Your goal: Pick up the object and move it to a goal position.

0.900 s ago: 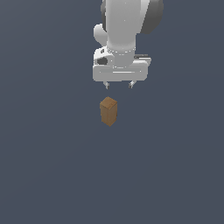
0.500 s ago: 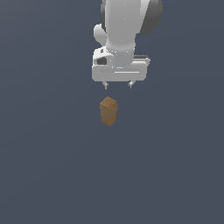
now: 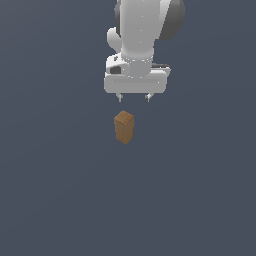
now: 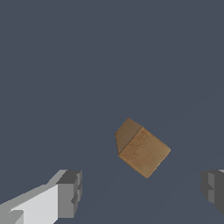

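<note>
The object is a small brown wood-grained block (image 3: 124, 127) standing upright on the dark grey floor, near the middle of the exterior view. My white gripper (image 3: 133, 98) hangs above and a little behind it, apart from it. The jaws stand wide open and empty. In the wrist view the block (image 4: 141, 147) shows its square top end, lying ahead of the line between my two fingertips (image 4: 69, 194), with the gripper's midpoint (image 4: 142, 190) close to it. Nothing is held.
The plain dark grey floor (image 3: 55, 190) fills both views. No other objects, containers or edges show. No goal marker shows.
The gripper has shifted slightly to the exterior view's left and stays open. The block has not moved.
</note>
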You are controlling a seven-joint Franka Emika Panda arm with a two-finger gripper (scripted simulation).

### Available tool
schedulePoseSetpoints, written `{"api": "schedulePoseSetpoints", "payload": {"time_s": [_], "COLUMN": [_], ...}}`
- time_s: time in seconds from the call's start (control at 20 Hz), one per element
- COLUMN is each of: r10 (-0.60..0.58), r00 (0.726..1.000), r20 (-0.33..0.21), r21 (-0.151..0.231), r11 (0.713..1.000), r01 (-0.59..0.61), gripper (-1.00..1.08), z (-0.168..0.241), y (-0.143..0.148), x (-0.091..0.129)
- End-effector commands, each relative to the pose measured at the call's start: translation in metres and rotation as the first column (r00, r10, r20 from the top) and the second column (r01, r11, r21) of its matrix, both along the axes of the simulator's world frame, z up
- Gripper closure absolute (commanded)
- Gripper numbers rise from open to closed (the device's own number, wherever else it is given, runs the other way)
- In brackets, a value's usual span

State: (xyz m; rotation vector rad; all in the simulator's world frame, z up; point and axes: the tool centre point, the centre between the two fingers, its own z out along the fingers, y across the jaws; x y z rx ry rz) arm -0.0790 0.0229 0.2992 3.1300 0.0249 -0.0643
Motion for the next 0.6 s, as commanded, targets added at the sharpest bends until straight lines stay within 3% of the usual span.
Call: {"api": "schedulePoseSetpoints", "payload": {"time_s": [0.0, 0.55], "r10": [-0.019, -0.218], "r00": [1.000, 0.976], "r20": [0.001, 0.015], "r21": [0.000, 0.000], "r11": [1.000, 0.976], "r01": [0.019, 0.218], "gripper": [-0.92, -0.92], "z": [-0.003, -0.037], "y": [-0.001, -0.014], "x": [0.000, -0.007]}}
